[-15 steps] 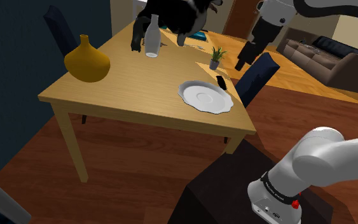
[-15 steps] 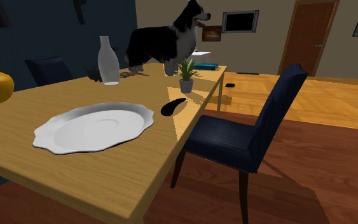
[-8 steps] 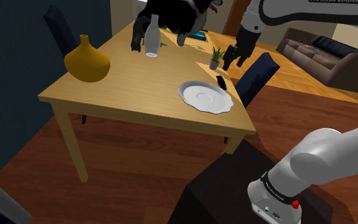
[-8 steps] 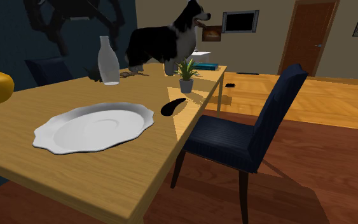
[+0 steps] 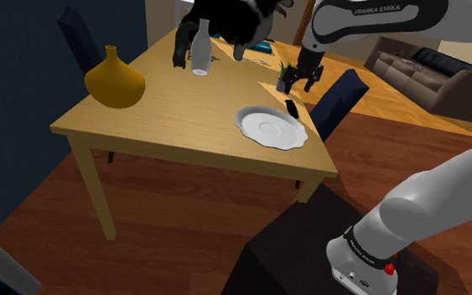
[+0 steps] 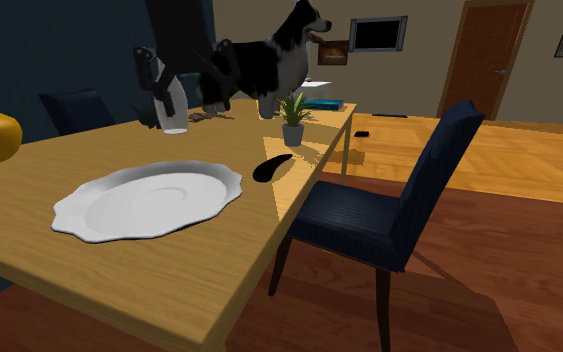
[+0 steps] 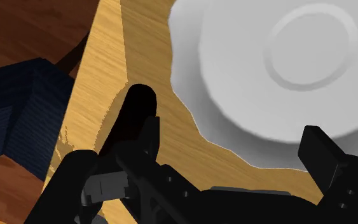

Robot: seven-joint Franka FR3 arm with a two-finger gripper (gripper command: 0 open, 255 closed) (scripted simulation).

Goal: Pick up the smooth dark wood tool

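1. Looking down over the desk (image 5: 184, 109) in the shoulder view, we see the pincer (image 5: 298, 84) hovering above the right-hand edge, in front of a small potted plant (image 5: 285, 70).
2. We find the pincer open: in the wrist view its fingers (image 7: 320, 153) stand well apart and clasp nothing.
3. We see the dark tool (image 5: 291, 108) lying flat on the desk, just beside the wavy rim of the white plate (image 5: 270, 127), on the side toward the blue chair (image 5: 336, 100).
4. From the second exterior view, the dark tool (image 6: 273, 167) sits between the plate (image 6: 149, 200) and the potted plant (image 6: 293, 118), near the desk edge that faces the chair (image 6: 389, 210).
5. In the wrist view, the dark tool (image 7: 131, 114) lies close by one finger, which hides its near end. We cannot tell whether they touch. The plate (image 7: 285, 63) spreads beyond the pincer (image 7: 233, 137).
6. Farther back on the desk we see a clear bottle (image 5: 199, 50), a black-and-white dog (image 5: 225, 21) and a yellow vase (image 5: 115, 80).
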